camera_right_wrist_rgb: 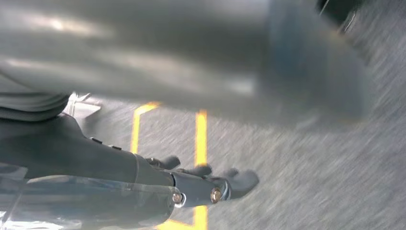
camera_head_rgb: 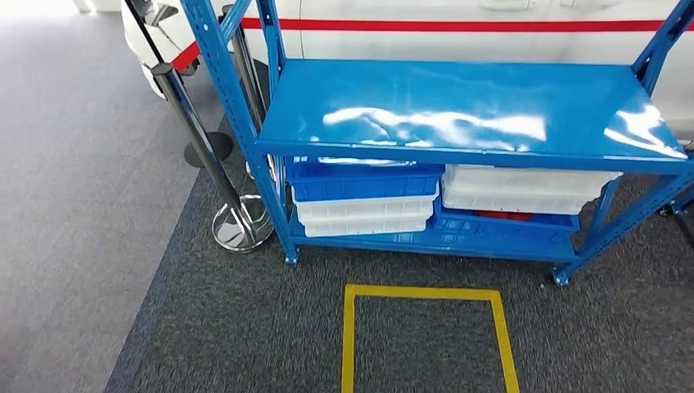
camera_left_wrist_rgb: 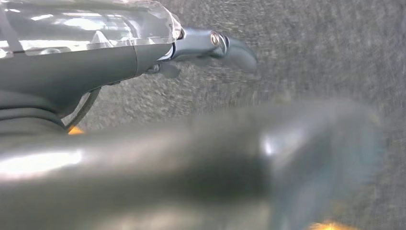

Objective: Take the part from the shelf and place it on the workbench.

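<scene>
You were at the very start: nothing was taken yet. The blue shelf (camera_head_rgb: pixel 458 106) stood in front of you, with blue and white bins (camera_head_rgb: pixel 364 196) on its lower level. Something red (camera_head_rgb: pixel 503 215) showed between the bins on the right; I judge it could be the part, but it was too hidden to tell. Your left hand (camera_left_wrist_rgb: pixel 210 45) and right hand (camera_right_wrist_rgb: pixel 206 184) hung over the grey carpet (camera_head_rgb: pixel 245 327), fingers loosely apart, holding nothing. Reaching, grasping and carrying to the bench were all left.

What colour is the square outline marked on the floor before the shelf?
Yellow: the floor outline shows best in the head view.
</scene>
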Controlling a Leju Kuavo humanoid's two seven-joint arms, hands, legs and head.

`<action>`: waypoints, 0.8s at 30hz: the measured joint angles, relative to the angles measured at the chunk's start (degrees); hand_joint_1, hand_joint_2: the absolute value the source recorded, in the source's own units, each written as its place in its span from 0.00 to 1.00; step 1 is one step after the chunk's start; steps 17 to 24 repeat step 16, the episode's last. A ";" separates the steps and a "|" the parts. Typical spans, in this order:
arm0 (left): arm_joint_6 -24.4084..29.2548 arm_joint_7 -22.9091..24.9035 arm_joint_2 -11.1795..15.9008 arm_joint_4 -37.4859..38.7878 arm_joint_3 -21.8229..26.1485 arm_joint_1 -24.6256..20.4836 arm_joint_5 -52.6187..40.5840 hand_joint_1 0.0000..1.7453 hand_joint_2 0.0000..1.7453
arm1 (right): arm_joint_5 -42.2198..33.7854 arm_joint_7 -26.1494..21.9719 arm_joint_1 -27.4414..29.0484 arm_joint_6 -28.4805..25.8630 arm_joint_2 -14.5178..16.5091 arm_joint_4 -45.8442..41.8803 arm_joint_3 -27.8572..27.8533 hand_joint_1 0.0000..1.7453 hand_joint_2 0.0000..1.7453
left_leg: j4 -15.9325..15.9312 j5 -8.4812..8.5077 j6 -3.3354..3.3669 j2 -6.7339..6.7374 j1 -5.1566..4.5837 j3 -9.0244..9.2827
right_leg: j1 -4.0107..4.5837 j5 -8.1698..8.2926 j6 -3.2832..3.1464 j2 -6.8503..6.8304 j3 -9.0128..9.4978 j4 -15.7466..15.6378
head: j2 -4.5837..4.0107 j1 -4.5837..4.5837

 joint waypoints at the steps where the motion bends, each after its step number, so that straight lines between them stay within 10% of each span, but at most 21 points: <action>1: -0.10 0.07 0.05 -0.01 0.01 -0.30 -0.05 0.00 0.00 | -0.11 0.01 -0.35 0.09 0.08 -0.05 -0.19 0.00 0.00 | -0.53 -0.70 0.50 0.56 -0.02 0.77 | 0.01 -0.54 0.25 -1.37 0.18 0.35 | 0.01 -0.04; 3: -0.35 0.14 0.14 -0.02 -0.02 -0.67 -0.29 0.00 0.00 | -0.31 0.13 -0.78 0.09 0.34 -0.10 -0.42 0.00 0.00 | -2.00 -1.88 1.12 1.93 0.31 2.79 | 0.34 -2.42 0.59 -5.13 -2.15 4.92 | 0.00 -0.07; 5: -0.54 0.45 0.18 -0.02 -0.02 -0.53 -0.67 0.00 0.00 | -0.38 0.54 -0.90 -0.56 0.46 -0.13 -0.64 0.00 0.00 | -2.53 -3.22 1.24 3.18 0.39 4.58 | 0.68 -4.41 0.98 -6.69 -8.21 13.24 | 0.00 -0.06; 8: -0.68 1.25 0.18 -0.02 -0.02 -0.37 -1.00 0.00 0.00 | -0.07 1.27 -0.28 -2.69 0.43 -0.21 -1.13 0.00 0.00 | -2.59 -5.28 1.09 4.17 0.46 7.25 | 0.86 0.02 1.06 -6.81 -13.99 15.97 | 0.00 -0.07; 10: -0.68 1.66 0.16 -0.02 -0.02 -0.41 -0.97 0.00 0.00 | 0.27 1.14 0.34 -3.25 0.43 -0.22 -1.30 0.00 0.00 | -2.52 -6.51 0.78 4.32 0.46 8.82 | 1.01 6.60 0.70 -7.18 -13.88 9.67 | -0.01 -0.06; 12: -0.63 1.90 0.16 -0.02 -0.03 -0.41 -0.94 0.00 0.00 | 0.55 0.54 0.47 -3.17 0.44 -0.22 -1.35 0.00 0.00 | -2.21 -7.40 0.18 4.40 0.26 9.40 | 1.28 9.67 -0.01 -7.67 -13.46 4.83 | -0.01 -0.06; 16: -0.48 1.97 0.26 -0.02 -0.02 -0.50 -0.97 0.00 0.00 | 0.94 -0.35 0.14 -2.98 0.47 -0.22 -1.37 0.00 0.00 | -2.20 -7.94 -0.85 4.54 0.20 9.42 | 1.46 9.60 -1.35 -7.59 -13.42 3.67 | 0.00 -0.07; 24: -0.48 1.97 0.26 -0.02 -0.02 -0.50 -0.97 0.00 0.00 | 0.94 -0.35 0.14 -2.98 0.47 -0.22 -1.37 0.00 0.00 | -2.20 -7.94 -0.85 4.54 0.20 9.42 | 1.46 9.60 -1.35 -7.59 -13.42 3.67 | 0.00 -0.07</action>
